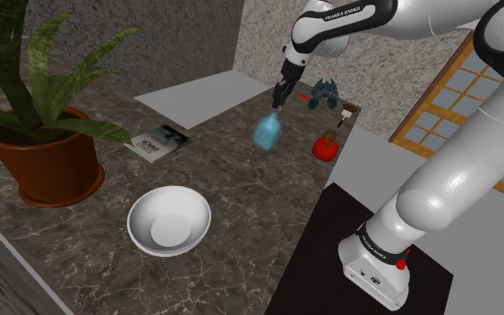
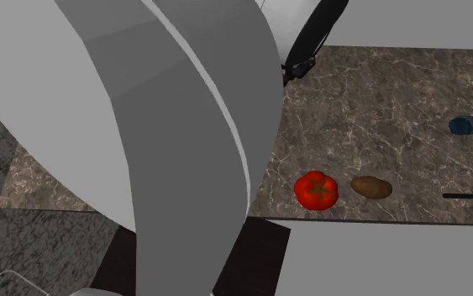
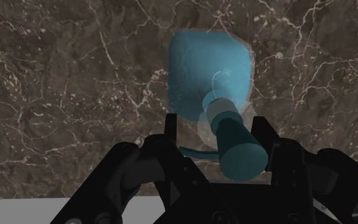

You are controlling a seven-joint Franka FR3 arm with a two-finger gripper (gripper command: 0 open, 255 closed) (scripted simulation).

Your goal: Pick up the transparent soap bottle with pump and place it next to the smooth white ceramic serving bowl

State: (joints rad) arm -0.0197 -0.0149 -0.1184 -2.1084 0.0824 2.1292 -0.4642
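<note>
The white arm's black two-finger tool [image 1: 277,105] is closed narrowly on the teal pump head of a translucent blue soap bottle [image 1: 267,131], which hangs upright beneath it over the dark veined marble worktop [image 1: 232,201]; whether its base touches the surface cannot be told. The smooth white round bowl [image 1: 169,220] sits well apart from the bottle, towards the shoulder view's lower left, near a green-leaved plant in a terracotta pot [image 1: 51,164]. A red tomato [image 2: 316,189] lies just beside a brown potato [image 2: 370,187] at the worktop's edge.

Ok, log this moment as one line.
gripper: shut on soap bottle | soap bottle: hanging below gripper | white bowl: empty, bottle not beside it yet
</note>
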